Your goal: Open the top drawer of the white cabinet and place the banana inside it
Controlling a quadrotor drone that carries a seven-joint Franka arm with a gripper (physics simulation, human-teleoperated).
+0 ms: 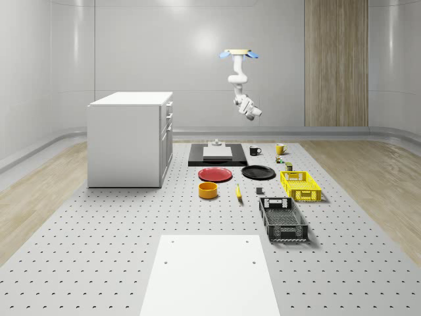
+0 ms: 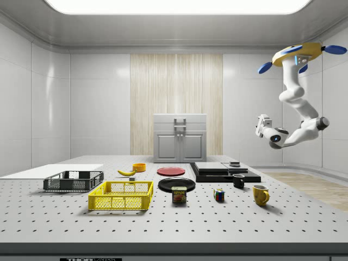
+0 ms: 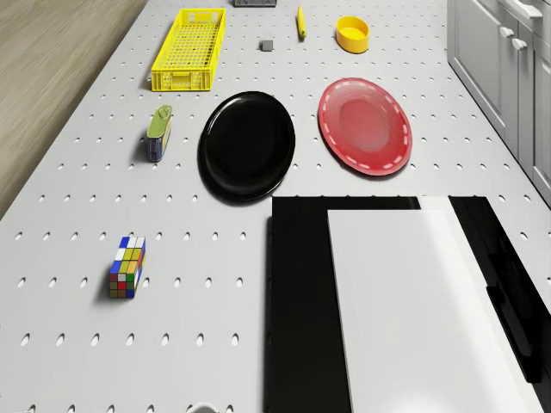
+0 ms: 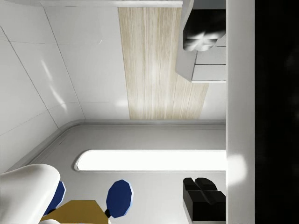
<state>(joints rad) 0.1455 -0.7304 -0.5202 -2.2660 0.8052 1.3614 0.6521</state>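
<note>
Drone (image 1: 239,54) hovered high over worktop's (image 1: 99,250) far end, claw (image 2: 262,126) state could not be told, white cabinet (image 1: 129,138) drawers shut, banana (image 1: 239,192) beside orange bowl (image 1: 208,190); best approach: descend square to top-drawer handle (image 2: 180,121).

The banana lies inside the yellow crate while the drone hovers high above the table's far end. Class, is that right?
Not quite. The whole-scene view shows the banana on the bare table beside the orange bowl, outside the yellow crate. The drone does hover high above the table's far end.
</note>
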